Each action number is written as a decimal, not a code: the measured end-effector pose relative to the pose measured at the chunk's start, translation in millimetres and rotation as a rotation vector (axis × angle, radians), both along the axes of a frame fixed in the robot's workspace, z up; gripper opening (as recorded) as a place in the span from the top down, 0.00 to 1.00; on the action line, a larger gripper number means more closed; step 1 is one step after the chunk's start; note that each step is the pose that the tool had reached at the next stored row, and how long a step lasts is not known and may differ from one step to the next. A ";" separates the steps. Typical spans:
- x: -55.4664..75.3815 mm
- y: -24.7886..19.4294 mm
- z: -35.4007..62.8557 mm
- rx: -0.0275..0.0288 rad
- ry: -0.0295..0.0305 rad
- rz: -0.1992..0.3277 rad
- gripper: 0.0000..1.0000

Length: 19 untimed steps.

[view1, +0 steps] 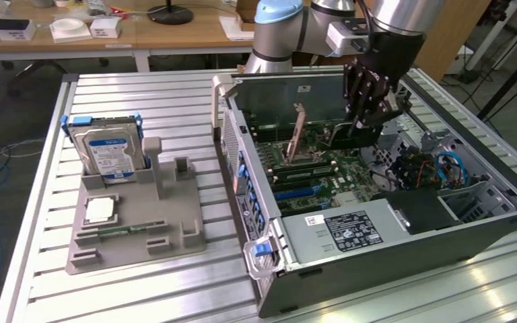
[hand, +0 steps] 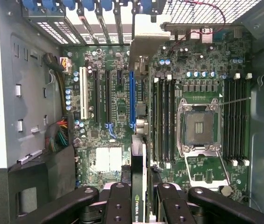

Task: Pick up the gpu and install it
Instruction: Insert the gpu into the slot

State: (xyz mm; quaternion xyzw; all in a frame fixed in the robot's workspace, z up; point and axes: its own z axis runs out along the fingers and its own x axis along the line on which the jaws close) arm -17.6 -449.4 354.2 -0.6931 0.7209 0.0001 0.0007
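The gpu (view1: 350, 137) hangs edge-down inside the open computer case (view1: 474, 235), a little above the motherboard (view1: 330, 171). My gripper (view1: 366, 120) is shut on its upper edge. In the wrist view the gpu (hand: 139, 158) shows edge-on between the black fingers (hand: 117, 205), with my gripper (hand: 139, 207) clamped on it. Its silver end bracket (hand: 143, 42) points toward the case's rear slot openings. The card lies along and just beside the blue expansion slot (hand: 132, 100); I cannot tell whether it touches the slot.
A silver blue-labelled hard drive (view1: 108, 153) stands in a grey fixture (view1: 137, 232) at the exterior view's left, which also carries a processor (view1: 99, 210) and a RAM stick (view1: 119, 231). A power supply (view1: 349, 229) and cables (view1: 443, 168) crowd the case.
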 end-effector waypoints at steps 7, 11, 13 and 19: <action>-1.2 0.0 -5.1 0.0001 0.0000 0.000 0.74; -1.8 0.0 -9.1 0.0001 0.0000 0.000 0.74; -2.3 0.0 -11.6 0.0001 0.0000 0.000 0.74; -4.7 0.0 -19.0 0.0000 0.0000 0.000 0.74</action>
